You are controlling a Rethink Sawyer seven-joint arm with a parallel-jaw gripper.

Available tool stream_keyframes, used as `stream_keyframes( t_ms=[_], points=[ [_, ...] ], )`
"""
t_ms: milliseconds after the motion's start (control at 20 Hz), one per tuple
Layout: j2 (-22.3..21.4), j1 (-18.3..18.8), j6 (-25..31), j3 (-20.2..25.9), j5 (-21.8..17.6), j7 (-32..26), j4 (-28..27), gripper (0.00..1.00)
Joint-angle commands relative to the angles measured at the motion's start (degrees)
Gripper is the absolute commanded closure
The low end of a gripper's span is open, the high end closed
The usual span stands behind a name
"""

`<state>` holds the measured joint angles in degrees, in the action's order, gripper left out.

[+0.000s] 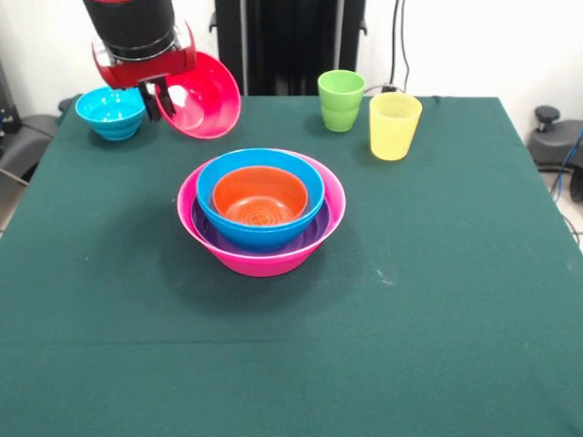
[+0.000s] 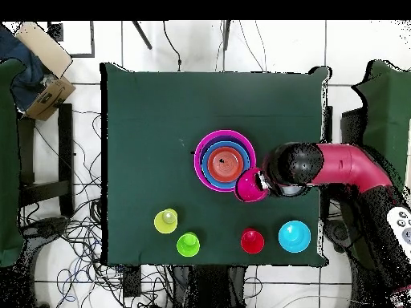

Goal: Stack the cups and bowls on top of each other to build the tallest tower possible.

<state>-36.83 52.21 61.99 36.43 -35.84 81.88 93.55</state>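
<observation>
Fingers (image 1: 157, 98) pinch magenta-red bowl (image 1: 202, 95) rim; bowl tilted, mouth sideways.

Middle: the tower (image 1: 260, 218) sits here, with bare cloth all round it.
Near side: the table (image 1: 291, 364) is wide open in front.
Far side: 1 green cup (image 1: 341, 100) and 1 yellow cup (image 1: 393, 126) stand close together.
Far corner: the cyan bowl (image 1: 110, 112) sits there, with the arm (image 2: 345, 164) and the tilted magenta-red bowl (image 1: 202, 96) hanging just beside it.
Overhead: 1 red cup (image 2: 252, 241) stands between the green cup and the cyan bowl.

Green-cloth table (image 1: 455, 300) w/ bowl tower (image 1: 261, 214), cyan bowl (image 1: 110, 112), red (image 2: 252, 241), green (image 1: 341, 100), yellow cups (image 1: 393, 126).
</observation>
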Motion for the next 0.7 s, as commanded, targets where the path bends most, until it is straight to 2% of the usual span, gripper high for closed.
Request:
stream_keyframes(
  t_ms=[50, 300, 500, 700],
  points=[
    [0.9, -4.4, -8.6, -1.9, -4.0, 1.3, 5.0, 1.0],
    [0.2, -4.6, -11.9, -2.9, -4.7, 1.3, 7.2, 1.0],
    [0.4, -6.6, -14.8, -4.7, -6.3, 3.6, 8.4, 1.0],
    [0.0, -7.8, -16.3, -5.7, -6.2, 3.9, 8.8, 1.0]
  ],
)
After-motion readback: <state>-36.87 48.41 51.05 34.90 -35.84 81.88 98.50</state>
